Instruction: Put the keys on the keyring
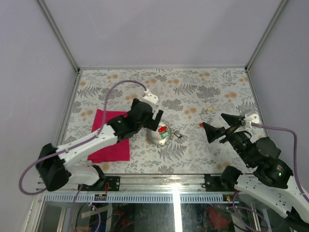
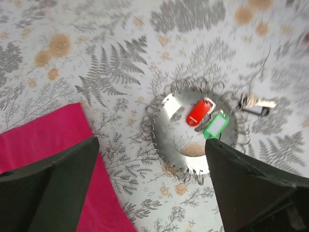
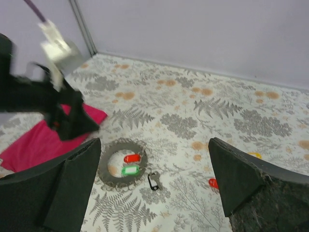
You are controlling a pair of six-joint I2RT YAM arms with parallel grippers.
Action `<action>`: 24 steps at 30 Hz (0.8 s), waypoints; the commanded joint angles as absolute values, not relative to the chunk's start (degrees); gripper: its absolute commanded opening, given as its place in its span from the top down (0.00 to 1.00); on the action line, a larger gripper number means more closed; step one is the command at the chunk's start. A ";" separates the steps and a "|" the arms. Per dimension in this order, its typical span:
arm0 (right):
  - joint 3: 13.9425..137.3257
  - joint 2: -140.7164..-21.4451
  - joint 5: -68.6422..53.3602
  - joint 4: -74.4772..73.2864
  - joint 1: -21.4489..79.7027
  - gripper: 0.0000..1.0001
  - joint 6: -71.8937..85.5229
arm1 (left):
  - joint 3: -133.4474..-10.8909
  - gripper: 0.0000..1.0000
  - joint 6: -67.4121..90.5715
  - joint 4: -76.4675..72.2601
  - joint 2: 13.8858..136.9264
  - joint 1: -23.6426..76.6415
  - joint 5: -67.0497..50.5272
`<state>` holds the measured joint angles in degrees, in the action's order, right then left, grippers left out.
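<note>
Keyring [image 3: 120,184] loading looks partway done. Left arm [image 1: 91,142] reaches to the middle of the table [image 1: 217,87], its left gripper [image 2: 152,140] spread wide above the keyring; right gripper [image 3: 154,140] hangs spread, off to the right. Red key [image 2: 199,112] and green key [image 2: 216,124] lie inside the keyring; threaded or not, I cannot tell. Next likely needs a fine pinch on the black key [image 3: 153,181], just beside and clear of the keyring.
</note>
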<state>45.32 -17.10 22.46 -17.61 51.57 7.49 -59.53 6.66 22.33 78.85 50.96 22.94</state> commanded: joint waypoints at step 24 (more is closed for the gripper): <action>42.84 -23.26 32.39 -29.66 51.29 0.01 21.39 | -40.42 0.00 34.55 32.38 27.48 38.41 34.91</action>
